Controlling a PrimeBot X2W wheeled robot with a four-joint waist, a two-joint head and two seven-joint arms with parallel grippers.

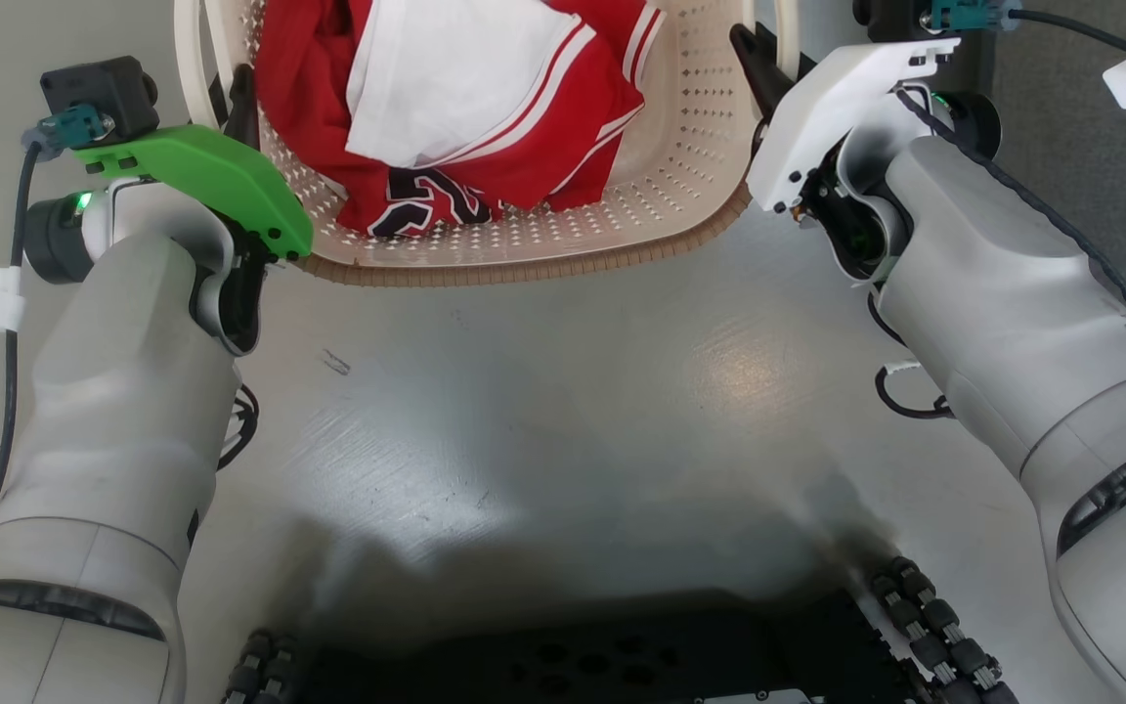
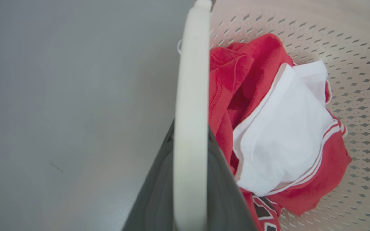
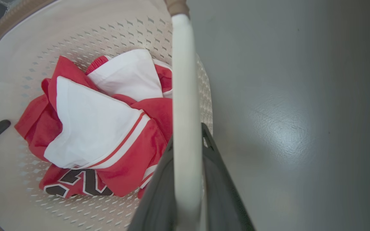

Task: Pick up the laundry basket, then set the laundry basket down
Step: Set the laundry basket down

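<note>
On either side of the laundry basket (image 1: 524, 266), the left hand (image 1: 240, 98) and right hand (image 1: 754, 54) pinch its handles (image 2: 189, 96).

The basket (image 1: 524, 269) runs off the top of the head view, which cuts away its far half, the upper ends of both handles and the upper part of the shirt (image 1: 455, 78) inside it. A green cover (image 1: 201, 176) hides most of the left pincer (image 1: 228, 98) at the basket's left side, and a white cover (image 1: 837, 98) hides most of the right pincer (image 1: 771, 56) at its right side. In each wrist view a basket handle (image 2: 189, 96) masks the gap between the blurred fingers (image 2: 153, 199), whose bases leave at the bottom edge. The shirt's dark print is folded and unreadable. Whether the basket touches the floor (image 1: 563, 411) cannot be told.
</note>
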